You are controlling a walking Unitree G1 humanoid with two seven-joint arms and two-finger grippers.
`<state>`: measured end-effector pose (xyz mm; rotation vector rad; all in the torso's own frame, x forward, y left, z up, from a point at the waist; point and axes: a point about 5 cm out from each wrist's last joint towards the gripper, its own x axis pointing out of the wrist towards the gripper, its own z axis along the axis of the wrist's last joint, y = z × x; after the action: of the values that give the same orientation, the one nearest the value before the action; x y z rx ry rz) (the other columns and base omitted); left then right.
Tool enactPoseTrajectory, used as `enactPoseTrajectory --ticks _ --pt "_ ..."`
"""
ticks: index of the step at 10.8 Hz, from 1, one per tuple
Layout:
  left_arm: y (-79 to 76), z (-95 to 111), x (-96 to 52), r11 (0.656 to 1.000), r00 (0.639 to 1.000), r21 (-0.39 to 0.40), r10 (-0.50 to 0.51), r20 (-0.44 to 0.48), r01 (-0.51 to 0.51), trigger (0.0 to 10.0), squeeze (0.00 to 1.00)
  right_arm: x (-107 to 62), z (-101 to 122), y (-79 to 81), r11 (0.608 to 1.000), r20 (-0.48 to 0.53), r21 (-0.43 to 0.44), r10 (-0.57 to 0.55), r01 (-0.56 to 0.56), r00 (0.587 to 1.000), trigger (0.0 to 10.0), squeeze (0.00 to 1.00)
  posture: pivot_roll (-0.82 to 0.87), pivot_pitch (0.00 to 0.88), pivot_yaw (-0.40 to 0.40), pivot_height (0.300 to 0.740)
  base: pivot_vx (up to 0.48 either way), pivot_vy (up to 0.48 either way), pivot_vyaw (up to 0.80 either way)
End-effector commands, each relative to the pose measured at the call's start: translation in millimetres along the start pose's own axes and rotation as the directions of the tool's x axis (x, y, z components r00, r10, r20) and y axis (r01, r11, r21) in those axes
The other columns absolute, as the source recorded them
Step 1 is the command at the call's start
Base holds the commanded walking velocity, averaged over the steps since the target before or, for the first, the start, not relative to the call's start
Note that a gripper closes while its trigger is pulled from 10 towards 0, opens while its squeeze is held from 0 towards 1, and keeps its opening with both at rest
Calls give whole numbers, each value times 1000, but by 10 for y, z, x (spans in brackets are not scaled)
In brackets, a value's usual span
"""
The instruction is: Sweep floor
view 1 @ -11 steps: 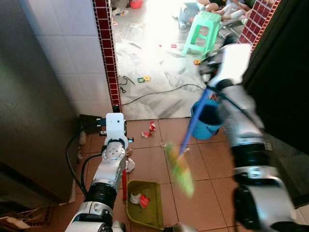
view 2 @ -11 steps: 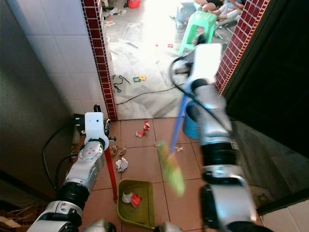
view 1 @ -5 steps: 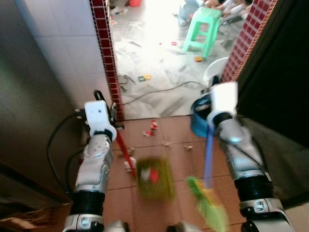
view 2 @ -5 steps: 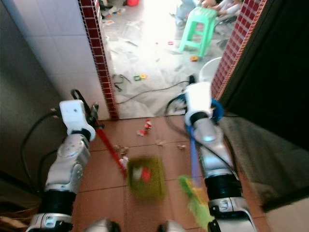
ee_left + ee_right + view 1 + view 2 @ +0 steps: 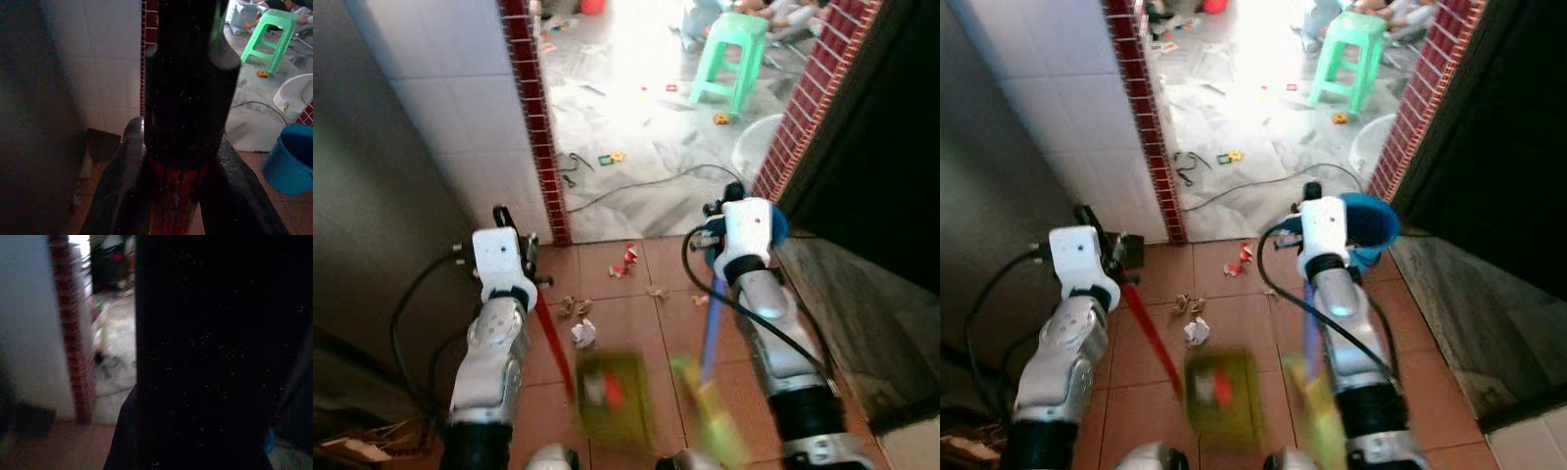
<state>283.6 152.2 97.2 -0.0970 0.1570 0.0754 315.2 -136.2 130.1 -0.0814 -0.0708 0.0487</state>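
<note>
step in hand: mid-sweep, judged from the pose; the green dustpan (image 5: 612, 397) sat low on the terracotta floor (image 5: 656, 323) with red and white scraps already in it, and the broom (image 5: 710, 343) was beside it.
left claw (image 5: 178, 205): closed around the red dustpan handle (image 5: 551, 338), as the left wrist view showed the dark fingers (image 5: 122, 181) pressed to either side of the red shaft.
right claw (image 5: 712, 294): held the blue broom handle; how tightly the fingers closed could not be told, the right wrist view being too dark.
broom head: green bristles (image 5: 705, 406) blurred, just beside the dustpan's right edge.
litter left: crumpled white paper (image 5: 583, 334) near the dustpan handle; small scraps (image 5: 573, 306) and red bits (image 5: 625, 262) further out, toward the brick doorway post (image 5: 538, 127).
bystanders: blue bucket (image 5: 1371, 223) beyond the right arm; green stool (image 5: 734, 54) well away in the bright room.
next move calls for: probably reaching the broom out past the scattered scraps and drawing them back toward the pan's mouth, the pan staying flat on the floor.
</note>
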Motion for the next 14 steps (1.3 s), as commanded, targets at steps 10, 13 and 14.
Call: enactPoseTrajectory --ticks 10,13,14 --pt "-74 195 13 999 997 -22 -35 72 37 10000 0 15 213 -381 988 87 -46 -145 150 986 10000 0 -80 0 8 740 0 -280 0" --pt "-126 194 12 999 996 -18 -38 75 40 10000 0 10 185 -403 986 65 -24 -163 165 985 10000 0 -76 0 -6 740 0 -260 0" --pt "-125 201 17 999 996 -18 -38 77 40 10000 0 17 195 -392 986 68 -28 -160 162 985 10000 0 -78 0 -6 740 0 0 0"
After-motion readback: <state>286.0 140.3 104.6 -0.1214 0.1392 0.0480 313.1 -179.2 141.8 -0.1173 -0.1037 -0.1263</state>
